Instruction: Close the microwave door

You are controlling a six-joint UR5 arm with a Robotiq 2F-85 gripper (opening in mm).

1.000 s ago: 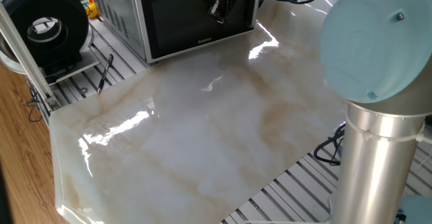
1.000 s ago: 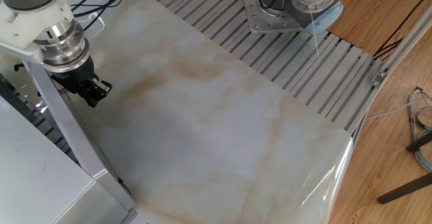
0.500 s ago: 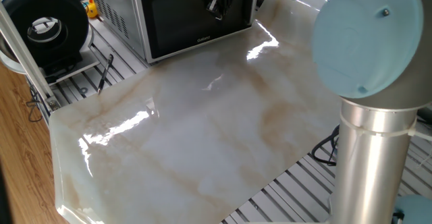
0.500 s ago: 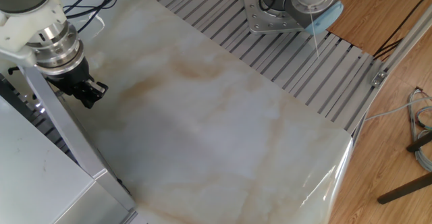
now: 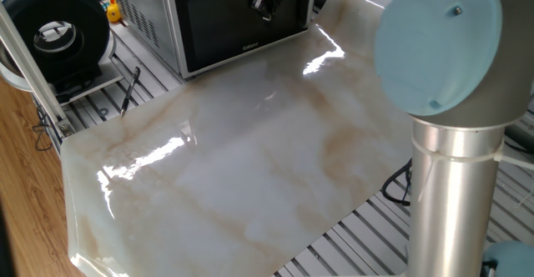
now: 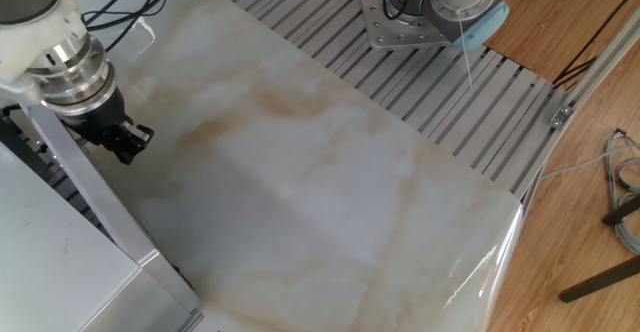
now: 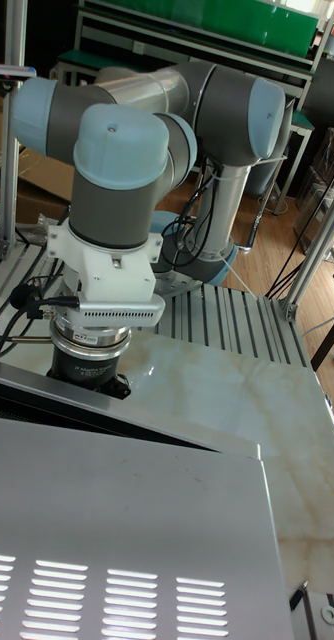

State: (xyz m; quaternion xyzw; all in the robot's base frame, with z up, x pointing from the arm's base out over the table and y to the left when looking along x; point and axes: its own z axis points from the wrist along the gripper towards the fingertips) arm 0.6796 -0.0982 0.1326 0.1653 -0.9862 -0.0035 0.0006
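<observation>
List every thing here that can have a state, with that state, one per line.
microwave door: nearly shut, looks flush with the front in one fixed view; the tall fixed view still shows a dark gap behind its top edge.
gripper: at the door's handle side; shut.
microwave: upright at the table's far edge.
spool device: standing beside the microwave, untouched.

Bright overhead glare on glossy tabletop (image 5: 167, 148)
</observation>
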